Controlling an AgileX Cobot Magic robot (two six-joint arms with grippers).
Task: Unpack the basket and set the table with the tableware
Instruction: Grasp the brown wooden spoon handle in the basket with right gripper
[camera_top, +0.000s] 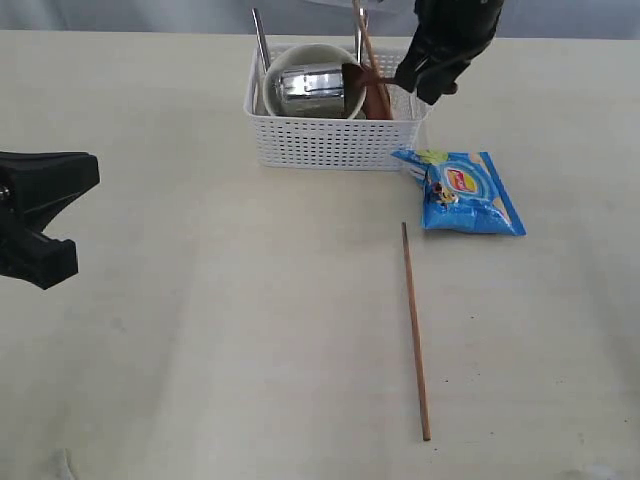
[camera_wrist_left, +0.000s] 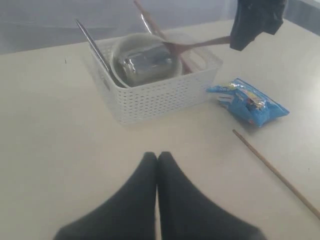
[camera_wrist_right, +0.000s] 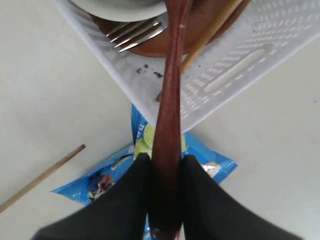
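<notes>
The white basket (camera_top: 330, 140) stands at the back of the table (camera_top: 220, 330). In it a cream bowl (camera_top: 300, 58) holds the steel cup (camera_top: 312, 90), with a knife (camera_top: 260, 45) leaning at its left end. My right gripper (camera_wrist_right: 165, 162) is shut on the handle of the reddish-brown wooden spoon (camera_wrist_right: 169, 95), which hangs level over the basket's right end (camera_top: 362, 78). A fork (camera_wrist_right: 135, 32), a brown plate (camera_wrist_right: 150, 49) and a chopstick (camera_wrist_right: 210, 32) lie inside below it. Another chopstick (camera_top: 415, 330) lies on the table. My left gripper (camera_wrist_left: 157, 157) is shut and empty, far left.
A blue chip bag (camera_top: 462, 190) lies on the table just right of the basket's front corner, under my right gripper (camera_top: 425, 85). My left gripper (camera_top: 85, 172) hovers near the table's left edge.
</notes>
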